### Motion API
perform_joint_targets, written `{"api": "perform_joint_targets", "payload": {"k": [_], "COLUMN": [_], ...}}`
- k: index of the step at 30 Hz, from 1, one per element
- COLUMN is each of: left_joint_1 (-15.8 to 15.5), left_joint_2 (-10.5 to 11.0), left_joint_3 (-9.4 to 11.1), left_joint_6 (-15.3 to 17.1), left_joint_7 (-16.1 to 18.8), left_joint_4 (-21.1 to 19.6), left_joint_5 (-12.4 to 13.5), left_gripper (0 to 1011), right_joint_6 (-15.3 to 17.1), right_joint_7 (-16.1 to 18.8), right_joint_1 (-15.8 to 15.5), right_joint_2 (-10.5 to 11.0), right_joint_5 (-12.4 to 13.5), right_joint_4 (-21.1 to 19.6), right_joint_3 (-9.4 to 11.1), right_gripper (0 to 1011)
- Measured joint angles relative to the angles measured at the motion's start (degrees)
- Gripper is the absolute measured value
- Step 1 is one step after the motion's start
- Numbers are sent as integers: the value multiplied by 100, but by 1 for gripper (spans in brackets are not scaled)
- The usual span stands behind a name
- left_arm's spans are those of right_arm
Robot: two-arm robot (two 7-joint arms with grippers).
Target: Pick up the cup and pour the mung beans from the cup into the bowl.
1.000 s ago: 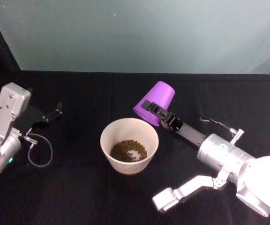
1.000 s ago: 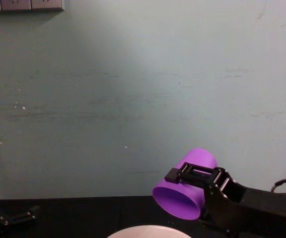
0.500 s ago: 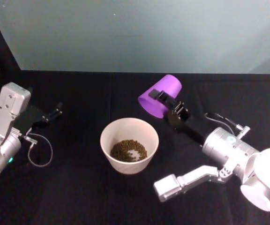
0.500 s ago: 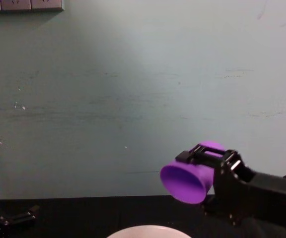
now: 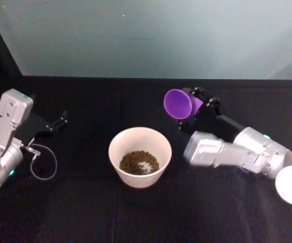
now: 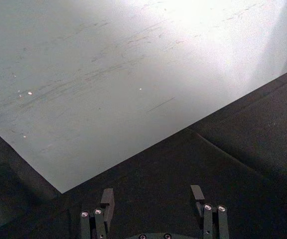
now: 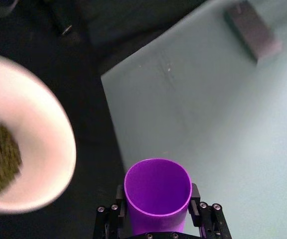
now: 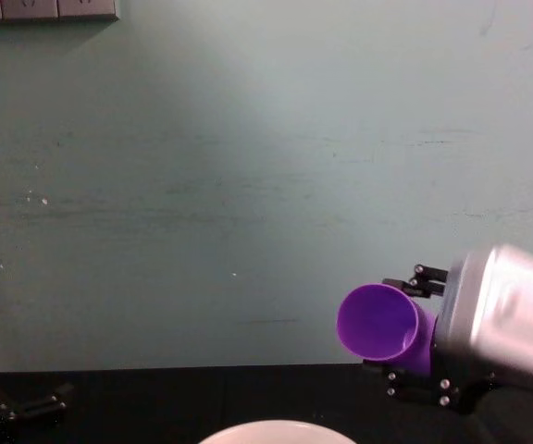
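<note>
Right gripper (image 5: 197, 105) clamped on cup (image 5: 178, 104); cup tipped sideways, mouth facing left, raised far-right of bowl (image 5: 114, 148). Beans (image 5: 139, 163) in bowl. Left gripper (image 6: 152, 195) idle far left, fingers (image 6: 107, 198) apart.

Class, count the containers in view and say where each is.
2. The purple cup, tipped on its side, is held in the right tool above the table, behind and right of the bowl. The bowl stands mid-table, holding mung beans. None seems hidden.
</note>
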Motion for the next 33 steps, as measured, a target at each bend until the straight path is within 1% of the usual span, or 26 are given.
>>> {"api": "perform_joint_targets", "payload": {"k": [1,3,4,5,6,7,8,9,10,14,15,17,20,23,27,33], "left_joint_1": [0,0,0,0,0,0,0,0,0,0,0,0,0,0,0,0], "left_joint_2": [0,0,0,0,0,0,0,0,0,0,0,0,0,0,0,0], "left_joint_3": [0,0,0,0,0,0,0,0,0,0,0,0,0,0,0,0], "left_joint_6": [0,0,0,0,0,0,0,0,0,0,0,0,0,0,0,0], "left_joint_7": [0,0,0,0,0,0,0,0,0,0,0,0,0,0,0,0], "left_joint_4": [0,0,0,0,0,0,0,0,0,0,0,0,0,0,0,0], "left_joint_5": [0,0,0,0,0,0,0,0,0,0,0,0,0,0,0,0], "left_gripper": [1000,1000,1000,1000,1000,1000,1000,1000,1000,1000,1000,1000,1000,1000,1000,1000], "right_joint_6": [-28,-29,19,65,156,236,386,471,589,760,836,904,1016,1045,1065,1063], "right_joint_7": [290,600,913,1048,1236,1369,1587,1701,1842,2038,2118,2178,2283,2318,2319,2317], "right_joint_1": [-35,-66,-86,-92,-99,-102,-105,-107,-115,-137,-148,-157,-175,-181,-181,-181], "right_joint_2": [-93,-184,-286,-323,-385,-439,-516,-567,-632,-722,-759,-783,-826,-842,-835,-833], "right_joint_5": [599,1155,1730,1970,2292,2520,2885,3074,3333,3771,3954,4125,4471,4662,4766,4748], "right_joint_4": [60,126,200,237,293,340,403,444,488,540,559,574,609,635,630,628], "right_joint_3": [170,338,507,571,670,750,871,946,1048,1209,1277,1328,1412,1440,1439,1435], "right_gripper": [729,729,729,729,729,729,729,729,729,729,729,729,729,729,729,729]}}
